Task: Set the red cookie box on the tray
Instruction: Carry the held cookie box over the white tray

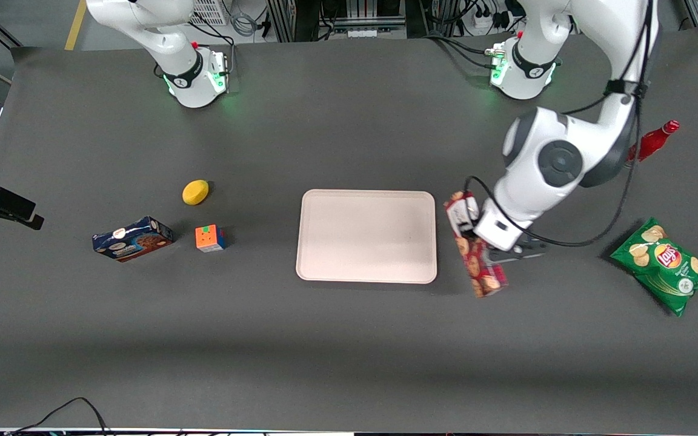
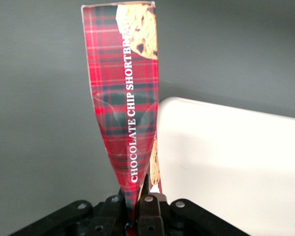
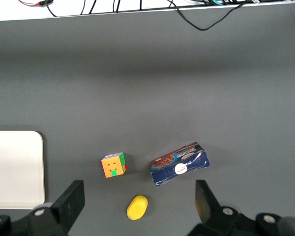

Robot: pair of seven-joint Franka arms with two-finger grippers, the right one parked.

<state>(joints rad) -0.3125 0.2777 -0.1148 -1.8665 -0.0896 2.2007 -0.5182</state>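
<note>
The red cookie box point(image 1: 477, 257), long and dark-red plaid, is beside the tray point(image 1: 366, 235) at the tray's edge toward the working arm. One end of it points toward the front camera. My left gripper point(image 1: 471, 232) is shut on the box near its white-label end, with the wrist above it. In the left wrist view the gripper point(image 2: 137, 192) pinches the box point(image 2: 125, 98) so that its sides squeeze inward between the fingers. The pale tray point(image 2: 236, 162) lies right beside the box, and no part of the box is over it.
A green chips bag point(image 1: 664, 263) and a red bottle point(image 1: 652, 141) lie toward the working arm's end. A blue cookie box point(image 1: 132, 238), a colour cube point(image 1: 210, 238) and a yellow lemon point(image 1: 195, 192) sit toward the parked arm's end.
</note>
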